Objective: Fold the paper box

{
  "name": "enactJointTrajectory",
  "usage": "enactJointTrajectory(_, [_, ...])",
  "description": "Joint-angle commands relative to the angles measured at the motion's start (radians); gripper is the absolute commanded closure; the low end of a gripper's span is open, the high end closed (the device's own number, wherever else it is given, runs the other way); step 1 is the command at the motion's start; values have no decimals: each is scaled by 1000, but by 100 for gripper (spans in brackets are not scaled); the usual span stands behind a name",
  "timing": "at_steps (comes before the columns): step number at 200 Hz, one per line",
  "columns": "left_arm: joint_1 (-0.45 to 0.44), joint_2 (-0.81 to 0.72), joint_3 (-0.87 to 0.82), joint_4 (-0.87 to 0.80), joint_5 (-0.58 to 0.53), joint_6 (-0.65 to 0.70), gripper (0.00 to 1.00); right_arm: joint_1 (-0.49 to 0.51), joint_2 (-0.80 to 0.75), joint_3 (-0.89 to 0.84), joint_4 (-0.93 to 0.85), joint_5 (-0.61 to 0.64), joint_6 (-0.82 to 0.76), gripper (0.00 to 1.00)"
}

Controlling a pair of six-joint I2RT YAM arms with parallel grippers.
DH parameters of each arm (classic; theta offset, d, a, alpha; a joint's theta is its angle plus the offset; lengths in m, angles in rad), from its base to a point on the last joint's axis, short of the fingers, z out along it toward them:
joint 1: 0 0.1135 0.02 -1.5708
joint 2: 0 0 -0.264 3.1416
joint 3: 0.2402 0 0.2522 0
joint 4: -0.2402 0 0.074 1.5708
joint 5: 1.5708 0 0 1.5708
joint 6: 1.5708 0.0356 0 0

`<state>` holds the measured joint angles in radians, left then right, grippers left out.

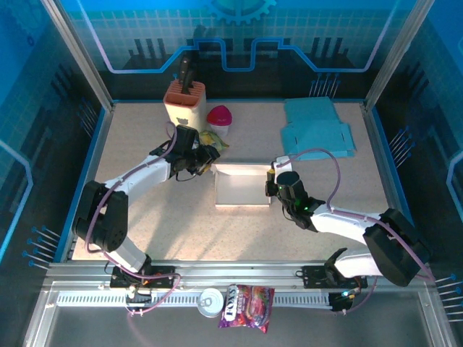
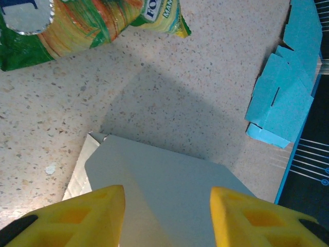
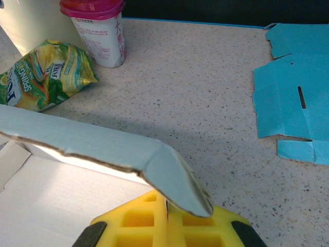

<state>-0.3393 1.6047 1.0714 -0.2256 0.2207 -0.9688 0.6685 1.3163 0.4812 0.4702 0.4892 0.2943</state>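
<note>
I see paper box (image 1: 242, 186): white matte card, shallow rectangular tray. right gripper (image 3: 166, 213) clenched on its wall corner; left gripper (image 2: 167, 200) spread, released.

Paper box (image 1: 242, 184): white card, matt, smooth; cut edge raw, brownish, a bit fuzzy. Tabletop (image 1: 181, 231): speckled stone-look, matt, fine-grained. Snack bag (image 3: 43, 77): printed plastic film, glossy, crinkled. Blue sheets (image 3: 298, 92): thin card, matt, flat. Cup (image 3: 100, 38): plastic w/ printed label, slight sheen; pink lid glossy. Left gripper (image 2: 167, 211) & right gripper (image 3: 165, 221): yellow plastic, matt, moulded recesses. Frame rails (image 1: 239, 269): bare metal, dull sheen. Can (image 1: 210, 301): shiny metal top.
</note>
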Motion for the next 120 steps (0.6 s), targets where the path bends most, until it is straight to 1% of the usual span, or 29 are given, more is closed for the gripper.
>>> enactJointTrajectory(1, [3, 4, -4, 38, 45, -32, 52, 15, 14, 33, 7, -6, 2, 100])
enactJointTrajectory(52, [0, 7, -30, 93, 77, -77, 52, 16, 26, 38, 9, -22, 15, 100])
enactJointTrajectory(79, [1, 12, -38, 96, 93, -81, 52, 17, 31, 47, 2, -14, 16, 100])
enactJointTrajectory(94, [16, -14, -30, 19, 47, -41, 49, 16, 29, 49, -9, -1, 16, 100])
enactJointTrajectory(105, [36, -41, -33, -31, 3, -17, 44, 16, 24, 51, -12, 3, 9, 100])
enactJointTrajectory(120, [62, -66, -37, -78, -27, 8, 42, 15, 23, 54, -17, 3, 4, 100])
